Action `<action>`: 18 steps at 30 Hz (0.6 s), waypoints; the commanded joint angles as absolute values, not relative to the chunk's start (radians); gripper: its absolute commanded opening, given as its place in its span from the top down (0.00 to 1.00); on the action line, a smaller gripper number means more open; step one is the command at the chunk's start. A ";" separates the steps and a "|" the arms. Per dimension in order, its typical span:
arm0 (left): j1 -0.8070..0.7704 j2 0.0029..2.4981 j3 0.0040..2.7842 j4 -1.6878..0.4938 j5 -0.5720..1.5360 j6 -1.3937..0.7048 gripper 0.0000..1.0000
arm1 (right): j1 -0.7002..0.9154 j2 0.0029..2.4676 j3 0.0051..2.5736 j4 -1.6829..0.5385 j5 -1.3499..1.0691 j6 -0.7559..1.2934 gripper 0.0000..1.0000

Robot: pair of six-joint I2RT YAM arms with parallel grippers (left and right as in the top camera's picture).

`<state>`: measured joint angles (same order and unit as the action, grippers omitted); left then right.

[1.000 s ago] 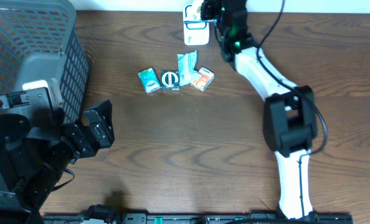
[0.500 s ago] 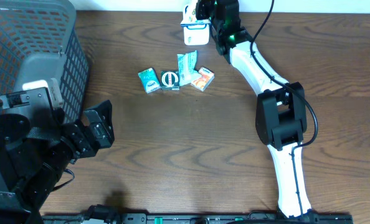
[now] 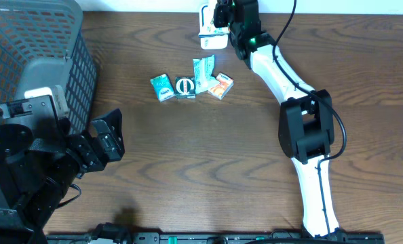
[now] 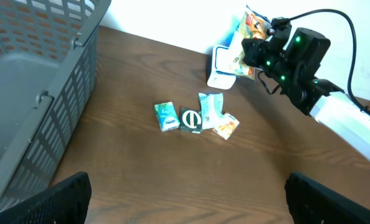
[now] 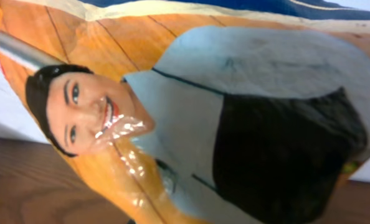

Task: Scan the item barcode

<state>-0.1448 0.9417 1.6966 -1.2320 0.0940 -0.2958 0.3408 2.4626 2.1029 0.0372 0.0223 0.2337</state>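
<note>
Our right hand [image 4: 264,53] is clamped tight on the snack packet [image 4: 252,18], right over the white scanner [image 4: 221,70]. Our left hand [image 3: 109,137] gapes wide, empty, well apart from the scanner.

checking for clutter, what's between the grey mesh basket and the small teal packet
Just bare brown wooden table, shown in the overhead and left wrist views.

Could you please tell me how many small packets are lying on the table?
4, clustered mid-table: a teal packet, a dark green packet, a pale teal packet and an orange packet. A fifth packet is held off the table; none looks hidden.
</note>
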 commanded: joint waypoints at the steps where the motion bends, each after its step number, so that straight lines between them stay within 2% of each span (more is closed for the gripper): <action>1: -0.141 0.942 1.704 -1.234 0.081 -0.305 0.02 | 0.290 2.360 2.134 -0.027 0.091 0.230 0.99; 9: -0.141 0.942 1.704 -1.234 0.081 -0.305 0.02 | 0.095 2.222 2.134 -0.420 0.126 0.065 0.99; 18: -0.141 0.942 1.704 -1.234 0.081 -0.305 0.02 | -0.171 2.211 2.130 -0.748 0.365 -0.069 0.98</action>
<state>-0.1448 0.9417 1.6966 -1.2320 0.0940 -0.2958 -0.1036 2.2238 2.1254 -0.6910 0.2226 0.0265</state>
